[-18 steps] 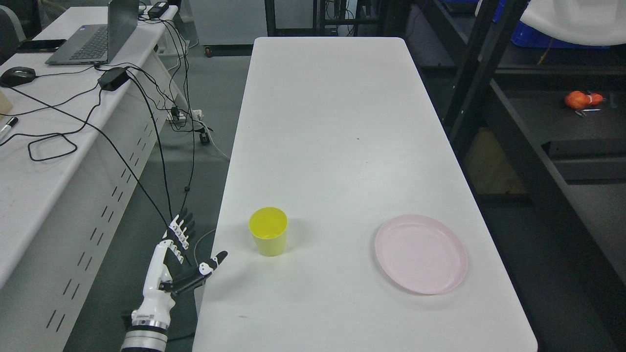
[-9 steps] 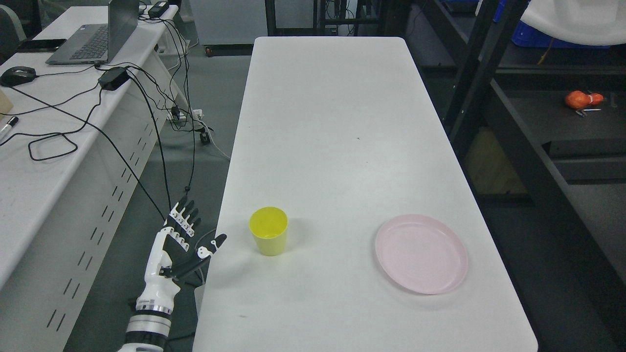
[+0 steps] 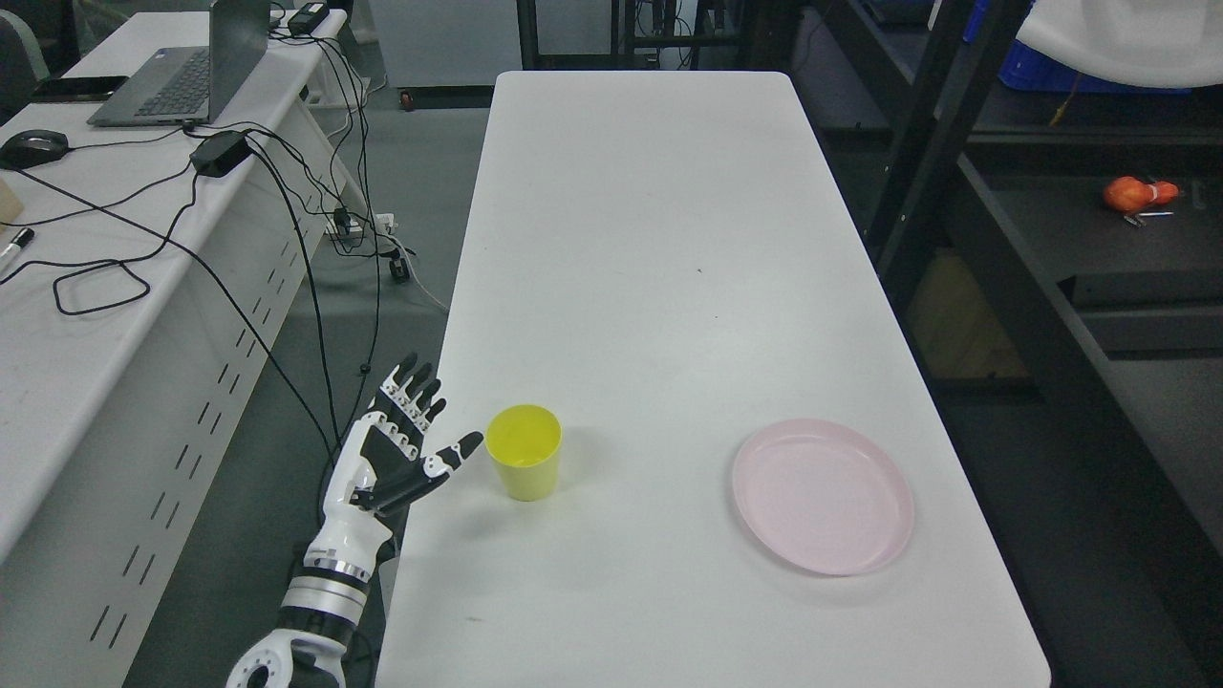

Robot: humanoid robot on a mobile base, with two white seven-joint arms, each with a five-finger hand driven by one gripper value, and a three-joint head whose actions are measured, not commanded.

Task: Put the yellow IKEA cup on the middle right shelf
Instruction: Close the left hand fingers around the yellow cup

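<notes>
A yellow cup (image 3: 524, 463) stands upright on the white table (image 3: 659, 287), near its front left part. My left hand (image 3: 413, 441) hovers at the table's left edge, just left of the cup, fingers spread and holding nothing. Its thumb tip sits a short gap from the cup's side, not touching. The dark shelf unit (image 3: 1099, 220) stands to the right of the table. My right arm is out of view.
A pink plate (image 3: 823, 495) lies on the table at the front right. An orange object (image 3: 1132, 195) rests on a shelf board at the right. A desk (image 3: 86, 287) with a laptop (image 3: 182, 72), mouse and black cables stands at the left.
My left hand has risen and moved forward and right, from beside the table's edge to close by the cup. The cup and plate have stayed put.
</notes>
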